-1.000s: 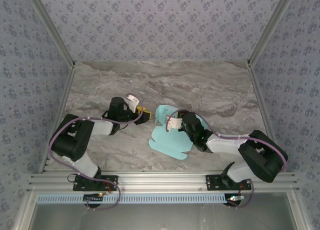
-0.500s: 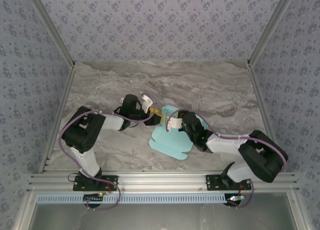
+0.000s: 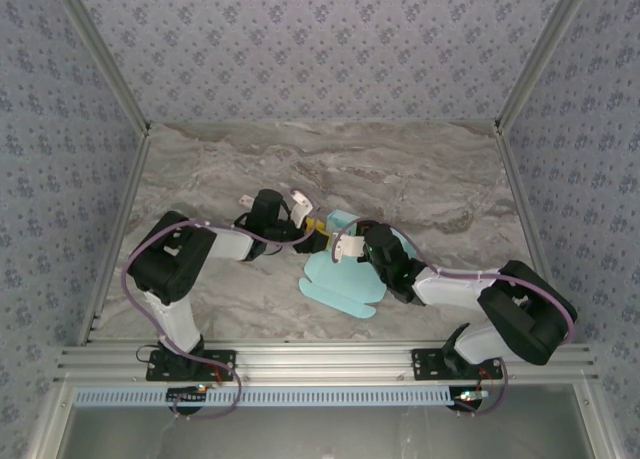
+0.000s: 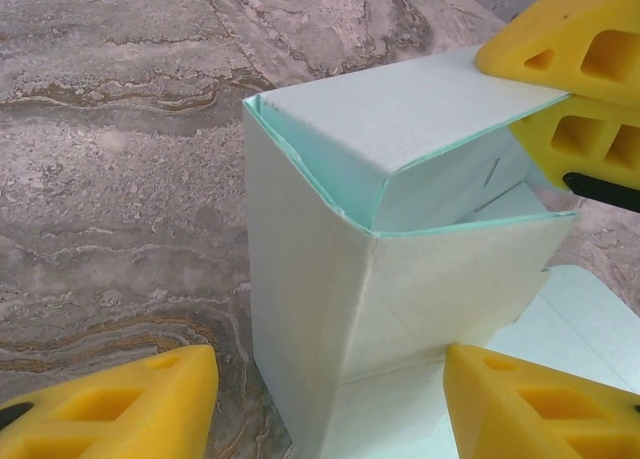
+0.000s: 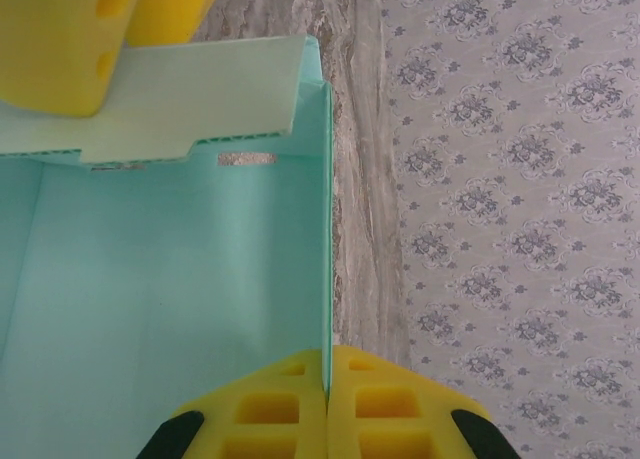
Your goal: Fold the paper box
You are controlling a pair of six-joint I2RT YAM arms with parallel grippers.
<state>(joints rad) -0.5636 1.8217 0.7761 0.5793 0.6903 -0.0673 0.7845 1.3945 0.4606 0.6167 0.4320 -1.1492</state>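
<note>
Grey marbled table; the light blue paper box lies on it, part flat, part raised.

The left arm and right arm have black joints and pale grey link shells. A purple cable trails along each, down to black bases at 6 o'clock. The left gripper and right gripper wear chunky yellow fingers with moulded hollow cells.

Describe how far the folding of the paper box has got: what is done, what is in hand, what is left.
Done: two walls of the paper box stand upright and meet at a corner. In hand: the right gripper is shut on one wall's edge, while the left gripper, open, straddles that corner. Left: the near flaps lie flat on the table and the top is open.
</note>
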